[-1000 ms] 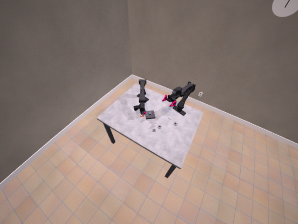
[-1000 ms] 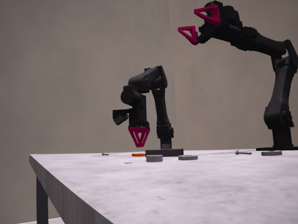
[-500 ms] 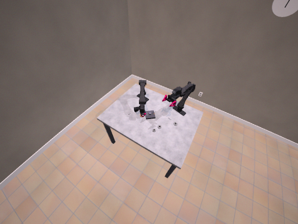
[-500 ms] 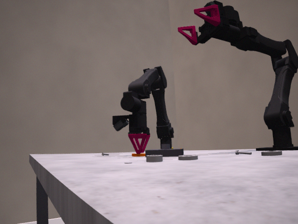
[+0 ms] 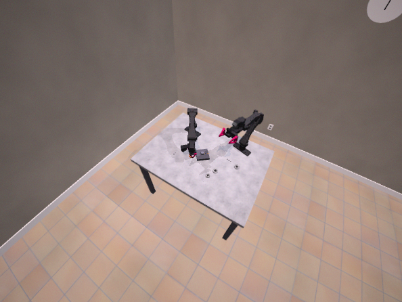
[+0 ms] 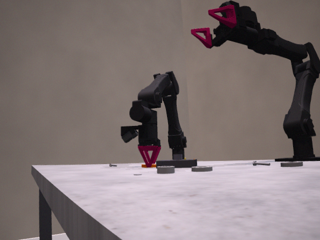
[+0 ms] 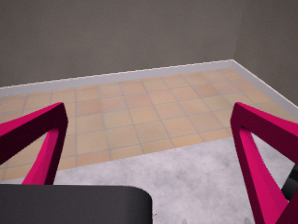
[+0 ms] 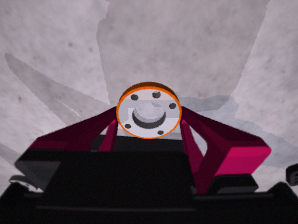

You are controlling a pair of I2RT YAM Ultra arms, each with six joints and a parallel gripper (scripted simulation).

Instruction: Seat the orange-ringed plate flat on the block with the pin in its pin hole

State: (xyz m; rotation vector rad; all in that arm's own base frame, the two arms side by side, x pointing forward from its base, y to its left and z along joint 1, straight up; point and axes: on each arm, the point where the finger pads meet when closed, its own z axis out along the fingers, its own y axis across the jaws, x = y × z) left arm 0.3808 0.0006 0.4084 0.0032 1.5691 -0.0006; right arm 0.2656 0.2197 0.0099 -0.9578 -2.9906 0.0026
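Right arm (image 5: 191, 130) (image 6: 148, 118) bent down, jaws (image 6: 148, 164) at orange-ringed plate (image 6: 145, 166) (image 8: 131, 120), left arm (image 5: 248, 130) (image 6: 283, 48) raised

I see the orange-ringed plate (image 5: 190, 156) (image 6: 144, 166) (image 8: 172, 119) lying flat on the table, off the block and just beside it. Its face is pale, with a wide central hole and five small holes around it; my right hand (image 6: 148, 166) (image 8: 148, 111) has a finger at either side of the rim. The block (image 5: 203, 157) (image 6: 176, 163) (image 8: 160, 145) is dark grey, squarish and flat, its short grey post (image 5: 202, 153) uncovered.
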